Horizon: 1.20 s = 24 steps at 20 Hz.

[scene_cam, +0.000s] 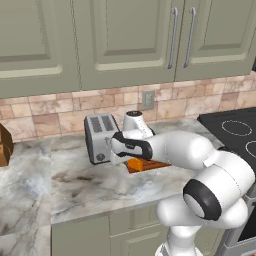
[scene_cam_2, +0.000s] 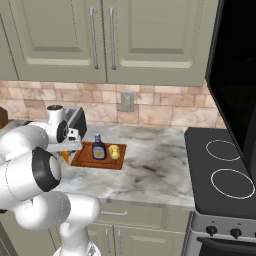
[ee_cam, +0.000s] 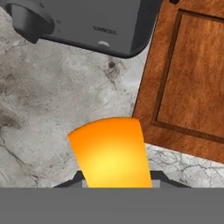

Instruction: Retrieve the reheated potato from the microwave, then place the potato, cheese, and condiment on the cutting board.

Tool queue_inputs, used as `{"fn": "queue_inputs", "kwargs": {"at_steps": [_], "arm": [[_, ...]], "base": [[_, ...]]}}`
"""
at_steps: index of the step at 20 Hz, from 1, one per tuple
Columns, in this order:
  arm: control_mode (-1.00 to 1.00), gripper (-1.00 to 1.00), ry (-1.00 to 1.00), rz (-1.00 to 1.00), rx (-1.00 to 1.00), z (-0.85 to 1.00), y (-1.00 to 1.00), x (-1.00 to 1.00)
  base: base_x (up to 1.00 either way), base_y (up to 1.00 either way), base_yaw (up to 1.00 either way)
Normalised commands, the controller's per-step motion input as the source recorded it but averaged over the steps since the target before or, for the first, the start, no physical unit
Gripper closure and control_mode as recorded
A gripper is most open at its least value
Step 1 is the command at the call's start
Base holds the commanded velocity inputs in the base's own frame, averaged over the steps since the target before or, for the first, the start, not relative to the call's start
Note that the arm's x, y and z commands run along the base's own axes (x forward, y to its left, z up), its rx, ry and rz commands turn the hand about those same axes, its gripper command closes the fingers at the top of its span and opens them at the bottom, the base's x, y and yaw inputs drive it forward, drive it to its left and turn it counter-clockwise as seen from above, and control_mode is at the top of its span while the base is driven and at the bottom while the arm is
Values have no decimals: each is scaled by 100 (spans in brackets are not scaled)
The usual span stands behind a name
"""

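Cheese (ee_cam: 111, 151) gripped in the tool (ee_cam: 114, 179) hangs beside the cutting board (ee_cam: 192, 78) edge.

cheese (ee_cam: 111, 153): covers most of both fingertips, lower end hidden by grey gripper body | cutting board (ee_cam: 188, 83): runs off right of hand | toaster (ee_cam: 83, 19): cropped above hand

"CANCEL" on toaster (ee_cam: 87, 22) front
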Motion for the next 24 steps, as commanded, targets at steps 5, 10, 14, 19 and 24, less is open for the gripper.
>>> {"fn": "queue_inputs", "kwargs": {"at_steps": [5, 10, 14, 19, 24], "arm": [[-100, 100, 0, -9, 0, 0, -31, 21], [-100, 100, 0, -13, 0, 0, -16, 32], [-100, 100, -1, -11, 0, 0, -8, 22], [-100, 100, -8, -9, 0, 0, 0, 18], [-100, 100, -11, -9, 0, 0, -1, 11]], "base": [[0, 0, 0], [0, 0, 0], [0, 0, 0], [0, 0, 0], [0, 0, 0]]}}
